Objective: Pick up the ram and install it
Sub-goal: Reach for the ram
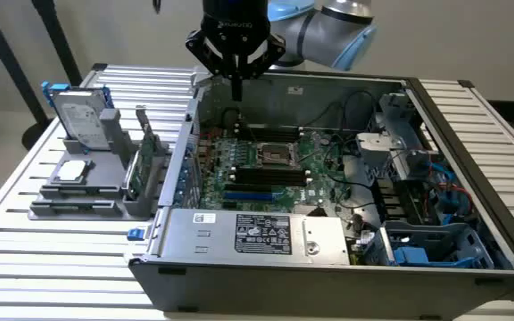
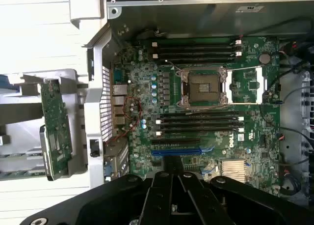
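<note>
Gripper [image 2: 171,162], fingers pinched, over mobo [image 2: 248,90] in open PC case [image 2: 196,19]

The motherboard [image 1: 239,158] lies in the open case [image 1: 328,284], with the parts rack [image 1: 69,200] beside it on the exterior view's left

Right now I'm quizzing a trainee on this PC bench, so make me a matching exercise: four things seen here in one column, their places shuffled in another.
Things
1. hard drive
2. CPU socket
3. power supply
4. gripper

Places
A. hanging over the far side of the case
B. in the grey holder outside the case, on the exterior view's left
C. on the motherboard, between the black memory slots
D. inside the case, along its near edge

Pairs: 1-B, 2-C, 3-D, 4-A
</note>
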